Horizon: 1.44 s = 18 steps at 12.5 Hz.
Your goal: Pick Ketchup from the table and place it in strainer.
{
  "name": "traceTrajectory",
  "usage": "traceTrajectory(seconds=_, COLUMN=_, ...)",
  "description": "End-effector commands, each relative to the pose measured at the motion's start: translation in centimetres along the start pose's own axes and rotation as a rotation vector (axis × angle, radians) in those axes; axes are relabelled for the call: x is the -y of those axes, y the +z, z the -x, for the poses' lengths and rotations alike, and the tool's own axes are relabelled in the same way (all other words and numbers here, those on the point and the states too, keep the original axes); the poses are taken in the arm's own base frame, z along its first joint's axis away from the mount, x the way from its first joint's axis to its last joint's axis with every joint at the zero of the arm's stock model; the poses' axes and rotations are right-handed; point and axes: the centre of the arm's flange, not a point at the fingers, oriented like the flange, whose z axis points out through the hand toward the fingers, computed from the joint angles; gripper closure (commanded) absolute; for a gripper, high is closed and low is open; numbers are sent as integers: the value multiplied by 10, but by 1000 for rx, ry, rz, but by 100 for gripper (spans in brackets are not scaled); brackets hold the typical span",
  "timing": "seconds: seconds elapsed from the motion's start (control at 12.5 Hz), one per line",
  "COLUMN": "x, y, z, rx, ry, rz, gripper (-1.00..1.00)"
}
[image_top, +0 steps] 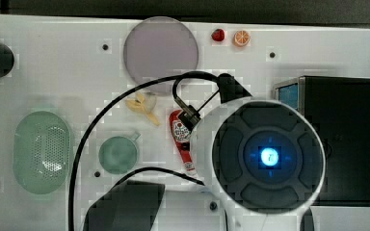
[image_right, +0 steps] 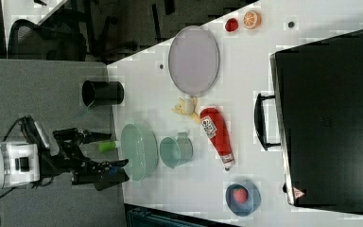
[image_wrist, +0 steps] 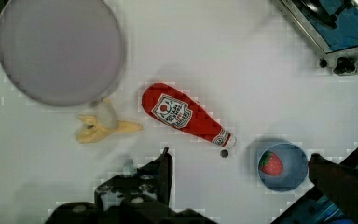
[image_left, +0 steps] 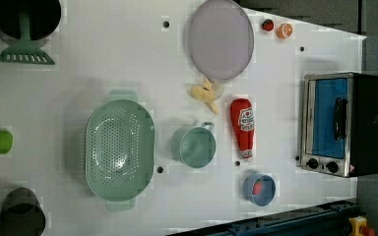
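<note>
White table [image_left: 103, 59] cluttered. Ketchup [image_left: 242, 129] lying flat between cup [image_left: 197, 146] and toaster oven [image_left: 342, 124], well apart from strainer [image_left: 119, 149]. Gripper [image_wrist: 237, 172] released, jaws wide, high above bottle. Descend over bottle's fat body, jaws across its width; avoid banana [image_left: 205, 92].

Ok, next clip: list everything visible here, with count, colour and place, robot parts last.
Ketchup: 1, red, white cap, lying on the table between cup and oven.
strainer: 1, mint green, the left view's left of the cup.
cup: 1, teal, beside the strainer.
plate: 1, grey-lilac, near the far edge.
banana: 1, yellow, peeled, between plate and Ketchup.
strawberry: 2, red; one by the orange slice, one in the blue bowl.
orange slice: 1, orange.
blue bowl: 1.
toaster oven: 1, black and silver.
spatula: 1, green.
lime: 1, green.
gripper: 1, black, open, off the table edge in the right view.
</note>
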Motion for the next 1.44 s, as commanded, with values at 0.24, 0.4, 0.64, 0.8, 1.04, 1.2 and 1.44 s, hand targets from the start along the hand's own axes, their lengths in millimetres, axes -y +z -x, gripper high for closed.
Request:
traceTrajectory(seconds=0.24, x=26, y=125, z=-11, rx=207, ry=-227, rz=137, gripper=-100)
traceTrajectory(seconds=0.4, x=36, y=160, z=-12, rx=229, ry=-388, rz=129, gripper=-100)
traceTrajectory(seconds=0.64, x=49, y=208, z=-16, rx=213, ry=-643, rz=85, gripper=-100)
traceTrajectory(seconds=0.8, x=55, y=240, z=-17, rx=198, ry=-763, rz=63, gripper=-100)
traceTrajectory(seconds=1.04, x=52, y=291, z=-11, rx=187, ry=-846, rz=47, gripper=-100)
traceTrajectory(seconds=1.2, x=53, y=318, z=-7, rx=149, ry=-853, rz=31, gripper=-100)
traceTrajectory(seconds=1.44, x=53, y=356, z=2, rx=136, ry=-864, rz=22, gripper=-100)
